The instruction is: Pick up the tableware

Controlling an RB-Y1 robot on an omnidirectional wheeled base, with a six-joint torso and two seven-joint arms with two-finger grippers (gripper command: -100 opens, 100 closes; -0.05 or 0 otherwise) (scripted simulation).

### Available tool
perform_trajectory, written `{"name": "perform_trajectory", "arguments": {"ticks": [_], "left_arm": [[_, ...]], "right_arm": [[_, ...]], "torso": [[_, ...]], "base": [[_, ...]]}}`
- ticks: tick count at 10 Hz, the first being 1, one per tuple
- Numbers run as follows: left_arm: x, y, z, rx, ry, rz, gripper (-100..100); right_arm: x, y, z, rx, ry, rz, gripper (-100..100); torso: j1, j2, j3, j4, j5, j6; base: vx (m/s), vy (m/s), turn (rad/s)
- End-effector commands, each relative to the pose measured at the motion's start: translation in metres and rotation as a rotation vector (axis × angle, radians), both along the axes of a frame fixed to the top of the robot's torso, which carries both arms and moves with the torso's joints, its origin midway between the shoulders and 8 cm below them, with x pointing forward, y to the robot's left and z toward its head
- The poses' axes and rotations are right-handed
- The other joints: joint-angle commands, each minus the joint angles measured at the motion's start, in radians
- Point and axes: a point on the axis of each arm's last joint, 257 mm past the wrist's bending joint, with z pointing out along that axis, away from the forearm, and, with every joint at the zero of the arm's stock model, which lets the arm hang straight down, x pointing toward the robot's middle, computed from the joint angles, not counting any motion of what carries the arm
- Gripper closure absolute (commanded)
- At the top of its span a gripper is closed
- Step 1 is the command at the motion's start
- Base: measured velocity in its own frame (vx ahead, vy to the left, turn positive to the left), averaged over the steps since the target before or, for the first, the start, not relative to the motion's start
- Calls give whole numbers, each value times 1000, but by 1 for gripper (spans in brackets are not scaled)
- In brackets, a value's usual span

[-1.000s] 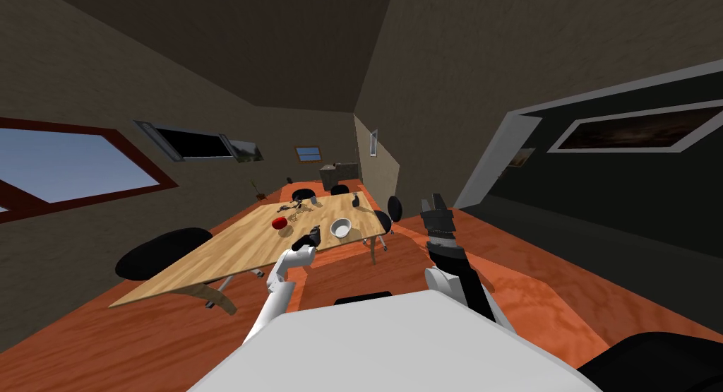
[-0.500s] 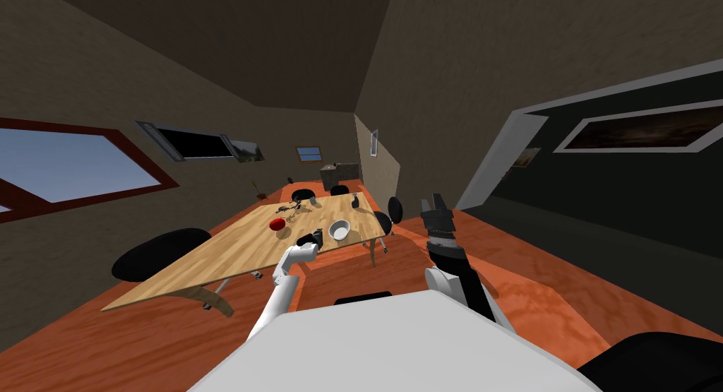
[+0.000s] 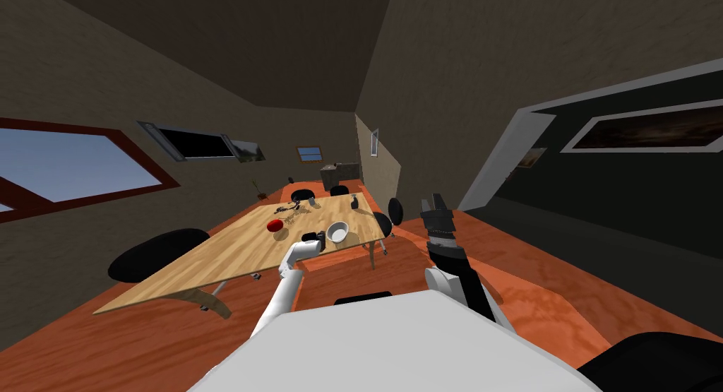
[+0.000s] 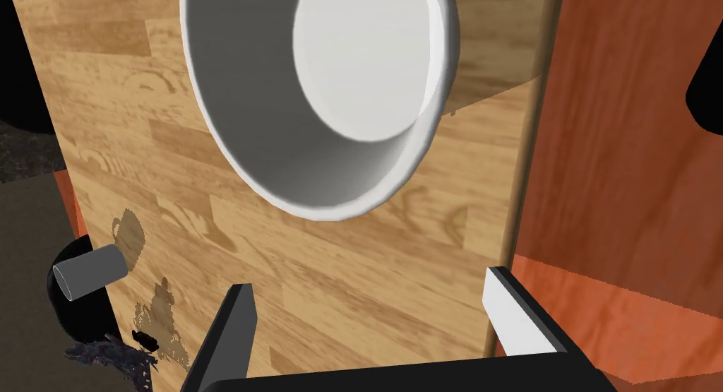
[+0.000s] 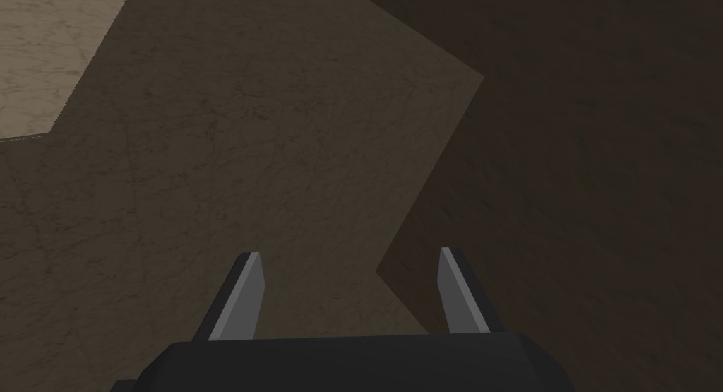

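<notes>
Wood-grain table [image 3: 233,250] on orange floor [image 3: 551,296], dim brown-walled room. My left tool [image 4: 368,282] low over table near its edge, fingers spread wide, nothing between them. White bowl [image 4: 318,98] sits on table just ahead of fingertips, apart from them, close to same edge. Red object [image 3: 275,225] farther along table. Black chair [image 3: 152,255] beside table. My right tool [image 5: 349,257] raised right of table, fingers apart, empty.

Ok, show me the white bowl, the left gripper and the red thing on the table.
white bowl [image 4: 353,70], left wrist view, inner base.
left gripper [image 4: 368,280], left wrist view, midway between fingertips.
red thing [image 3: 275,225], head view, its top.
</notes>
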Motion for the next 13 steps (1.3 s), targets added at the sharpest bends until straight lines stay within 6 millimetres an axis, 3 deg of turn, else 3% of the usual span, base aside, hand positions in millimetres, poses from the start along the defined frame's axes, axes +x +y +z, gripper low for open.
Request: {"name": "perform_trajectory", "arguments": {"ticks": [1,8,11,12,13], "left_arm": [[-3,-4,-5,-6,32,-2,-100],[-27,-38,-34,-60,241,-35,-100],[-31,-42,-37,-66,267,-40,-100],[-32,-43,-37,-67,271,-40,0],[-33,-43,-46,-67,270,-40,-100]], "right_arm": [[0,0,0,0,0,0,0],[0,0,0,0,0,0,0],[0,0,0,0,0,0,0],[0,0,0,0,0,0,0],[0,0,0,0,0,0,0]], "torso": [[0,0,0,0,0,0],[-1,-1,-1,0,0,0],[0,0,0,0,0,0],[1,2,1,0,0,0],[2,3,1,0,0,0]], "base": [[41,-28,12],[59,-44,24],[40,-32,11],[0,0,0],[22,1,-7]]}}
